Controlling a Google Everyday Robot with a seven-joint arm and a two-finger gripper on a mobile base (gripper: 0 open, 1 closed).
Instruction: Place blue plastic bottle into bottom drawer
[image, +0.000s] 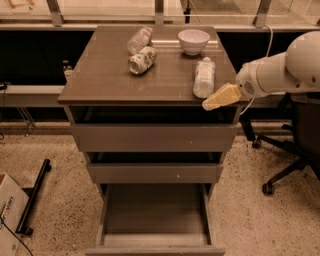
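Note:
The blue plastic bottle (203, 77) lies on its side near the right edge of the cabinet top (105, 75), white cap toward the back. My gripper (219, 97) is a tan wedge on a white arm. It hovers at the front right corner of the top, just in front of and right of the bottle, pointing left, and holds nothing. The bottom drawer (155, 215) is pulled out and open below, with nothing in it. The two upper drawers are closed or nearly closed.
A white bowl (193, 40) stands behind the bottle. A green-and-white can (141, 60) and a clear bottle (138, 39) lie at the back centre. An office chair (292, 145) stands to the right. A cardboard box (7, 215) and a black bar (32, 197) are on the floor at left.

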